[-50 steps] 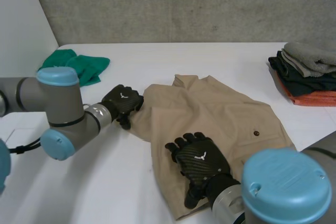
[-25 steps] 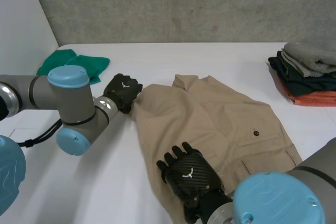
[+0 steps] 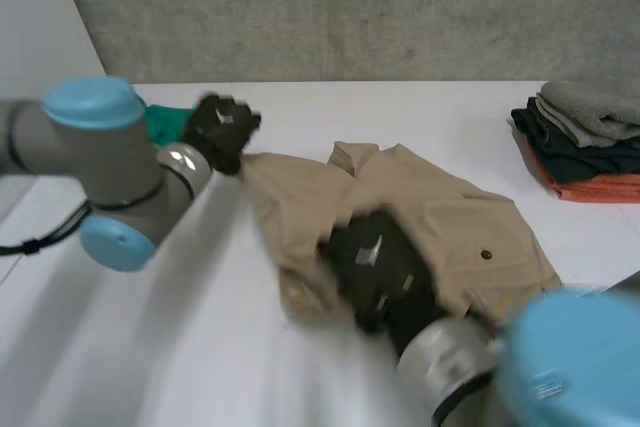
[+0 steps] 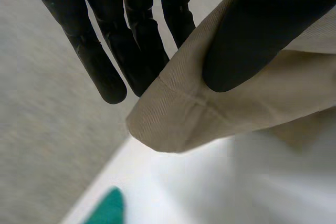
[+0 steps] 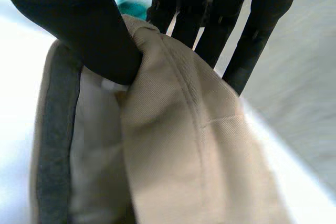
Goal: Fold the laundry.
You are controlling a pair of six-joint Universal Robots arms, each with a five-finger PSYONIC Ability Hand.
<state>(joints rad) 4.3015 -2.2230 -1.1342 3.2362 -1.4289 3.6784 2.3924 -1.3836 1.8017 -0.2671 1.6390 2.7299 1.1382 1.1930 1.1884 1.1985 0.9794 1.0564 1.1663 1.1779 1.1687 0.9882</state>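
A pair of tan shorts (image 3: 420,217) lies across the middle of the white table (image 3: 300,107), its left part lifted off the surface. My left hand (image 3: 220,130) pinches the shorts' far left corner (image 4: 173,114) between thumb and straight fingers (image 4: 142,35). My right hand (image 3: 378,265) is over the shorts' near left edge. In the right wrist view, its thumb (image 5: 89,35) and fingers grip a fold of the tan cloth (image 5: 184,145), with the grey inner lining showing.
A green cloth (image 3: 160,119) lies at the back left, just behind my left hand. A stack of folded clothes (image 3: 585,142) in grey, dark and orange sits at the right edge. A grey concrete wall runs behind the table.
My left hand has risen and moved back-left, pulling the shorts' corner up. My right hand has closed on the near left edge and lifted it toward the middle, bunching the cloth.
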